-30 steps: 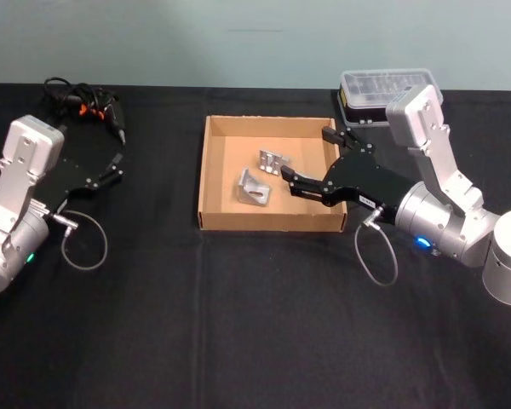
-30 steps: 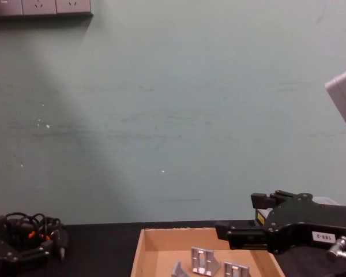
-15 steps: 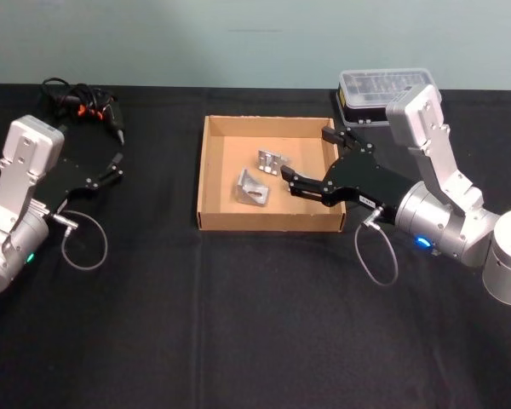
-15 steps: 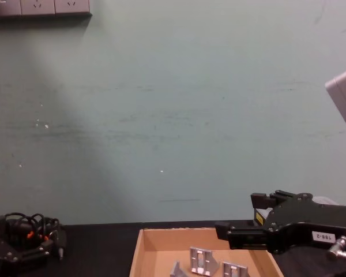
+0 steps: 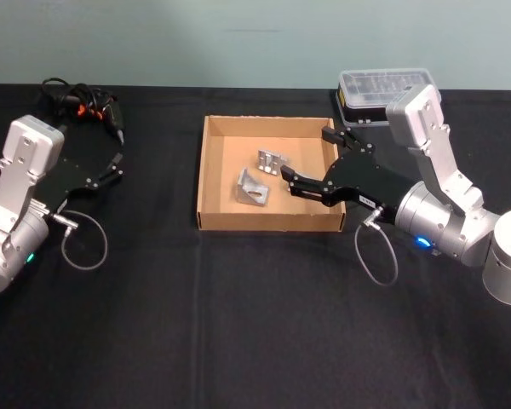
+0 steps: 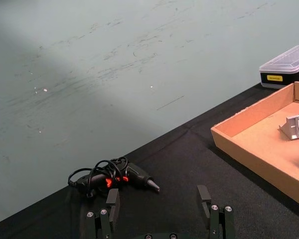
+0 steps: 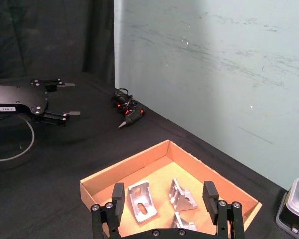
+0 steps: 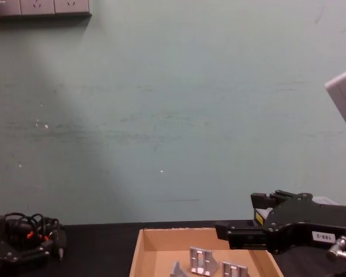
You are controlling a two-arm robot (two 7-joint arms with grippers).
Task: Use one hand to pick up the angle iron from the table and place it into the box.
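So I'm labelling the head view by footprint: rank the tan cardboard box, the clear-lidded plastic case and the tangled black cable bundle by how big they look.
1. Tan cardboard box, clearly largest.
2. Clear-lidded plastic case, partly hidden behind the right arm.
3. Tangled black cable bundle; close to the case, so their order is unsure.

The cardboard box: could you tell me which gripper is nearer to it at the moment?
Right. The right gripper hangs open over the box's right side, above the angle irons. The left gripper sits open well off to the box's left, over the table.
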